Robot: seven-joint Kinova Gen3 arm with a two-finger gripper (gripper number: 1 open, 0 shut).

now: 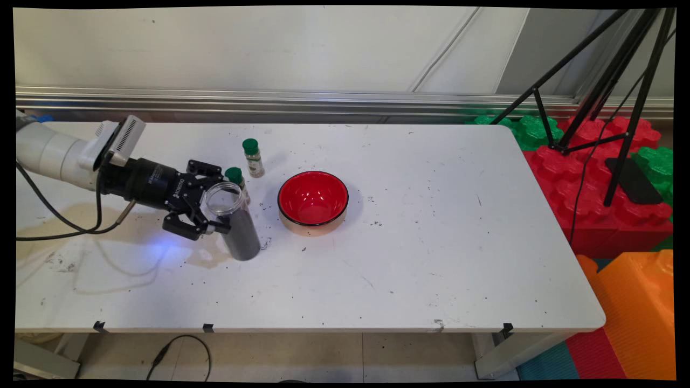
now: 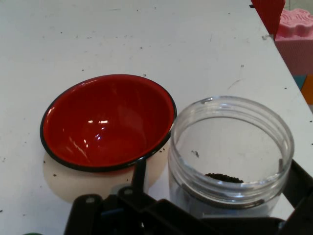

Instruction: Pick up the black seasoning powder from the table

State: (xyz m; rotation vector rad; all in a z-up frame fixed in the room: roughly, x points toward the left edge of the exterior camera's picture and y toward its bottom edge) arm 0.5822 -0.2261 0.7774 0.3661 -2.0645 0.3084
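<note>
A clear plastic jar (image 1: 237,229) without a lid holds dark grains, filled high in the main view. My gripper (image 1: 218,200) comes in from the left and is open around the jar near its open rim, one finger on each side. The jar's base is at or just above the table (image 1: 431,258); I cannot tell which. In the hand view the jar (image 2: 230,147) sits between the fingers (image 2: 139,171), with the gripper (image 2: 219,172) open around it. A red bowl (image 1: 312,200) with a black rim stands empty just right of the jar, seen also as the bowl (image 2: 107,122) in the hand view.
Two small spice bottles with green caps stand behind the jar, one (image 1: 252,157) farther back and one (image 1: 236,178) close to the gripper. Dark crumbs are scattered on the table. Large toy blocks (image 1: 598,178) and a black tripod (image 1: 620,108) stand off the right end.
</note>
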